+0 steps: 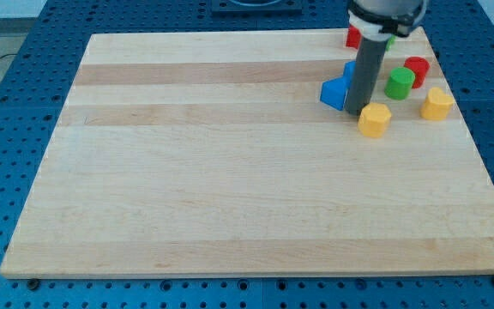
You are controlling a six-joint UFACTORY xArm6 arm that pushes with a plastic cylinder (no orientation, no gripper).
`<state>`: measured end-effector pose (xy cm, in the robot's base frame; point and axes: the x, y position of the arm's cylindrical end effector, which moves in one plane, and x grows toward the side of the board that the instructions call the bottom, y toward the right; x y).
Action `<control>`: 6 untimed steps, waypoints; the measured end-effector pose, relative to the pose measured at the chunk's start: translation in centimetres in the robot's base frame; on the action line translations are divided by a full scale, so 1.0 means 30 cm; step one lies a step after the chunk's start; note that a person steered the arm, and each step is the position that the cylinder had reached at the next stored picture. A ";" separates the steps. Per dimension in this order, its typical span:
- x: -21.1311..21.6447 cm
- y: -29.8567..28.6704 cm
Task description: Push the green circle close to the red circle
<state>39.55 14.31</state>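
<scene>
The green circle stands near the view's top right, touching or nearly touching the red circle just up and right of it. My tip is at the lower end of the dark rod, left of the green circle. It sits between a blue block on its left and a yellow hexagon block on its lower right, close to both.
A yellow block lies right of the green circle. A red block sits at the board's top edge, partly hidden by the arm. The wooden board rests on a blue perforated table.
</scene>
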 end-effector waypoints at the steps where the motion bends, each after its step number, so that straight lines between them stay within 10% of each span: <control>1: 0.019 0.105; 6: -0.277 0.146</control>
